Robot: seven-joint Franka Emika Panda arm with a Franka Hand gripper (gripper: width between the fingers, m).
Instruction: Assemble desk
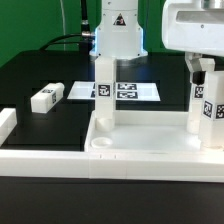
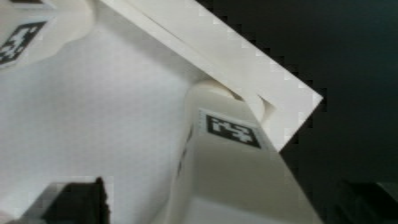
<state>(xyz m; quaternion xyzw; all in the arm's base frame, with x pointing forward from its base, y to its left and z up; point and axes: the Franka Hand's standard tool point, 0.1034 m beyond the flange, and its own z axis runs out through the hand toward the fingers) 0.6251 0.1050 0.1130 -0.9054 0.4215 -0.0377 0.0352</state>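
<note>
Two legs [image 1: 103,92] stand vertical on panel [image 1: 150,135]; third leg [image 1: 45,97] lies flat.

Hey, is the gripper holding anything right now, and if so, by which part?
Nothing is held. The gripper is open, its fingers apart from the upright desk leg that stands between them.

Black table [image 1: 50,135]: white desk panel [image 1: 150,148] at front, one loose leg [image 1: 46,97] lying flat, marker board [image 1: 80,90] behind, border bar [image 1: 6,122] at the exterior view's left.
</note>
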